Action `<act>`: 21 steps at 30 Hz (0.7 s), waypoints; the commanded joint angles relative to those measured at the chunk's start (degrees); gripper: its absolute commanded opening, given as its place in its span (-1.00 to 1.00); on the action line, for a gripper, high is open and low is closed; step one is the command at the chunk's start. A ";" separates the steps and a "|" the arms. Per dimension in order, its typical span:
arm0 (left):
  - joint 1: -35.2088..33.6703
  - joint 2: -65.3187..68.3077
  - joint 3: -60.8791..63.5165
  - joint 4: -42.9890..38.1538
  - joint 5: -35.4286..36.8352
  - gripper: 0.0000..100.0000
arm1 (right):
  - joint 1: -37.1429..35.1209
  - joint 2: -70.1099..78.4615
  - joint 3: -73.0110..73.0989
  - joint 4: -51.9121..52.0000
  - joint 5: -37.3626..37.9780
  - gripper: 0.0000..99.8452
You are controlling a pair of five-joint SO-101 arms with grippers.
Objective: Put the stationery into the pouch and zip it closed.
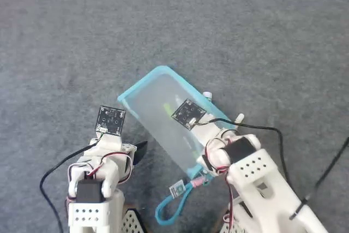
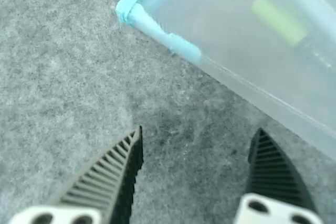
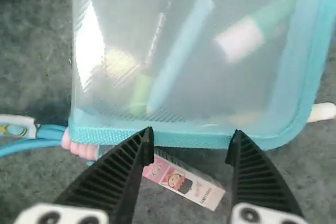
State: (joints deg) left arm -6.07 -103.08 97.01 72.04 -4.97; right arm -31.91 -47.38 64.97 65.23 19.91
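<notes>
The pouch (image 1: 155, 107) is translucent with a teal border and lies diagonally on the grey cloth. Inside it I see a light blue pen (image 3: 184, 51), a green and white piece (image 3: 252, 30) and a yellow-green piece (image 2: 278, 22). My right gripper (image 3: 191, 135) is open, its fingertips straddling the pouch's teal end seam (image 3: 184, 140) close above it. My left gripper (image 2: 198, 140) is open over bare cloth, a short way from the pouch's long edge (image 2: 173, 43) and near its far corner (image 2: 126, 11). In the high view its dark finger (image 1: 139, 154) sits just left of the pouch.
A teal strap loop (image 1: 169, 208) and a printed tag (image 3: 184, 182) trail from the pouch's near end, beside a pink piece (image 3: 79, 148). Two white stubs (image 1: 207, 95) (image 1: 239, 117) show along the pouch's right edge. Grey cloth (image 1: 65, 53) lies open all around.
</notes>
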 commanded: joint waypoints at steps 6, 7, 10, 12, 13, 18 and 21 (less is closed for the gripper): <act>-0.09 -1.14 -0.48 0.18 1.05 -0.38 | 5.32 -13.32 -5.36 11.12 5.80 -0.56; -0.09 -1.14 -0.48 0.18 1.05 -0.38 | 4.00 -13.23 -4.66 11.56 6.59 -0.55; -0.09 -1.14 -0.48 0.18 1.05 -0.38 | 2.95 -10.33 -4.48 10.86 6.51 -0.55; 0.00 -1.14 -0.48 0.18 1.05 -0.38 | 3.74 -6.81 -4.66 10.51 6.77 -0.55; 0.00 -1.14 -0.48 0.18 1.05 -0.38 | 4.18 -4.70 -4.75 9.98 6.86 -0.55; -0.09 -1.14 -0.48 0.18 1.05 -0.38 | 4.35 5.93 -6.59 6.64 6.42 -0.56; -0.09 -1.14 -0.48 0.18 1.05 -0.38 | 4.53 11.65 -6.77 1.10 5.63 -0.56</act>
State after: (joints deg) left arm -6.07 -103.08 97.01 72.04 -4.97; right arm -28.04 -42.46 61.36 72.44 25.98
